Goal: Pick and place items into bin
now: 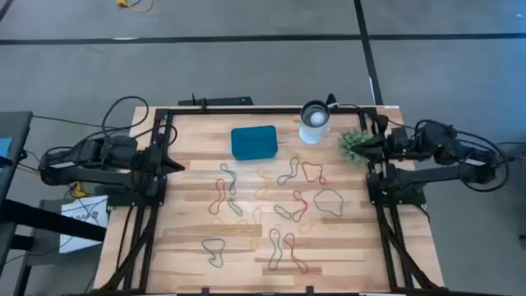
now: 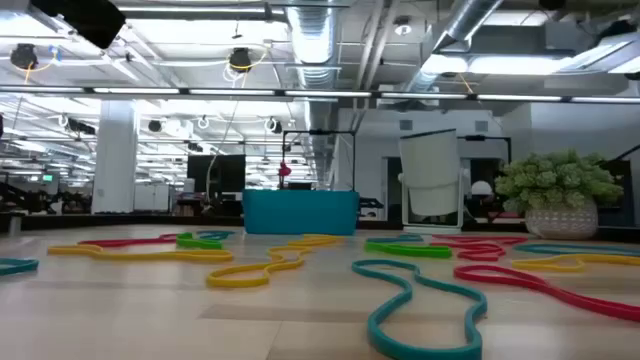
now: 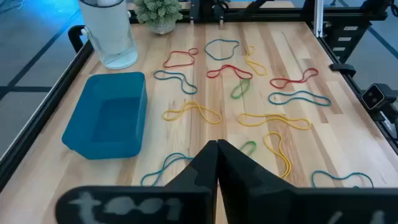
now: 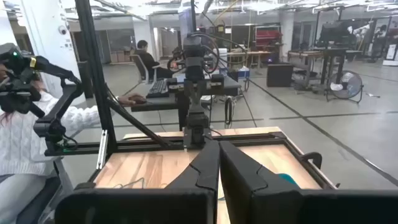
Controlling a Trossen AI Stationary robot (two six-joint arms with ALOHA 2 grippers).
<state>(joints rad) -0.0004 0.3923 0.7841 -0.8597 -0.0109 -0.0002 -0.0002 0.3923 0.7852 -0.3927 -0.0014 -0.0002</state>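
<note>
Many thin rubber-band loops (image 1: 275,201) in red, orange, yellow, green and blue lie flat across the middle of the wooden table; they also show in the left wrist view (image 3: 249,93) and the low view (image 2: 420,300). The teal bin (image 1: 254,141) stands on the table at the far middle and looks empty in the left wrist view (image 3: 109,115). My left gripper (image 1: 177,165) is shut and empty at the table's left edge. My right gripper (image 1: 362,148) is shut and empty at the right edge, beside the green plant ball.
A round white-and-metal cup (image 1: 314,122) stands far right of the bin. A spiky green plant ball (image 1: 353,144) sits next to my right gripper. A black frame (image 1: 246,111) runs around the table's edges. A person in a white sleeve (image 4: 25,137) is left of the table in the right wrist view.
</note>
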